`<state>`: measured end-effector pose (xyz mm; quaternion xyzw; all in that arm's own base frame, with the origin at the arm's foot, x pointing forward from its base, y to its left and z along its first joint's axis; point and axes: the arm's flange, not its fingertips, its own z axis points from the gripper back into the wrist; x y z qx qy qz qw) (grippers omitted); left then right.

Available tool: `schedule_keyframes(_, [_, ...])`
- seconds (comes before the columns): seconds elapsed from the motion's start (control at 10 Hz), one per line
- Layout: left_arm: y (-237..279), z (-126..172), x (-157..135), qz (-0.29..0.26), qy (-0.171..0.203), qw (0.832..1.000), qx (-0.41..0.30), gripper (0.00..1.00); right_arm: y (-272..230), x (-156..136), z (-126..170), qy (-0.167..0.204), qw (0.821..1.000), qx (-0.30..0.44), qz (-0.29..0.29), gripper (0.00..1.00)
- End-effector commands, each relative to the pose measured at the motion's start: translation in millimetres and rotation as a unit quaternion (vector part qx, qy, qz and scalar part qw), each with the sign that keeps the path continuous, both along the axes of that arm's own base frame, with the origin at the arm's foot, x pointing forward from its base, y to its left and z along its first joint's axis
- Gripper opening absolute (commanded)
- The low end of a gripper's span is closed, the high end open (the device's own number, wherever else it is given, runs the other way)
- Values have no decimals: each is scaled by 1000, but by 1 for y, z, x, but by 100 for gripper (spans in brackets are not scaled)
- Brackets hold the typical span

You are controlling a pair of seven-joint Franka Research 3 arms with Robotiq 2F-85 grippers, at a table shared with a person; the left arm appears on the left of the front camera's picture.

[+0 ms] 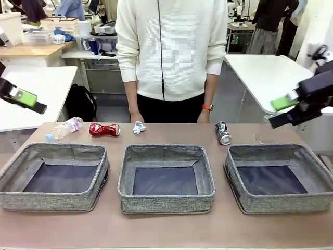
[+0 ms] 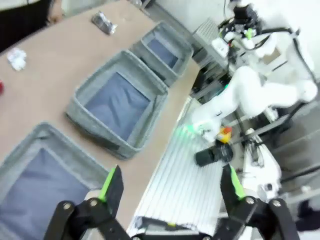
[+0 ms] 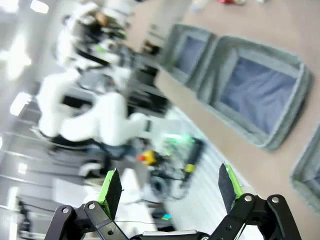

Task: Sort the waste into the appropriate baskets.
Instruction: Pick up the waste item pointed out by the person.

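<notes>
I read both grippers open and empty: left gripper (image 1: pixel 31 102) at upper left, nearest the blue-capped bottle (image 1: pixel 63 128) and crushed red can (image 1: pixel 104 129) lying below-right of it; right gripper (image 1: pixel 280 111) at right edge, up-right of the dark printed can (image 1: pixel 223 133).

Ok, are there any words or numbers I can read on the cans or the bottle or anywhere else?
No text here can be read.
On the crushed red can: print too small and blurred to read.
On the dark printed can: pale markings, too blurred to read.
On the plastic bottle: label too small to read.
On the baskets: plain grey fabric, no writing seen.
</notes>
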<state>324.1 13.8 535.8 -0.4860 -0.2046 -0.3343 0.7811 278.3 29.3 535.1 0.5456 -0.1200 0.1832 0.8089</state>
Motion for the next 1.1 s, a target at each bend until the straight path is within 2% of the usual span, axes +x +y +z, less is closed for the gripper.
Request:
schedule_keyframes(0.0, [23, -21, 13, 61, 47, 996, -46, 100, -23, 5, -35, 60, 993, 85, -60, 100])
schedule_keyframes(0.2, [45, -37, 8, 115, 69, 987, -89, 100, -43, 15, -50, 82, 986, 113, -85, 100])
schedule_keyframes(0.4, [61, -49, 0, 183, 75, 967, -162, 100, -51, 21, -59, 91, 984, 115, -101, 100])
schedule_keyframes(0.5, [60, -52, 0, 208, 89, 958, -174, 100, -54, 23, -61, 88, 984, 114, -107, 100])
schedule_keyframes(0.6, [50, -53, 4, 210, 111, 963, -127, 100, -54, 25, -62, 78, 984, 100, -126, 100])
schedule_keyframes(0.7, [76, -52, 5, 193, 96, 965, -151, 100, -68, 34, -60, 108, 982, 113, -108, 100])
schedule_keyframes(1.0, [76, -52, 5, 193, 96, 965, -151, 100, -68, 34, -60, 108, 982, 113, -108, 100])
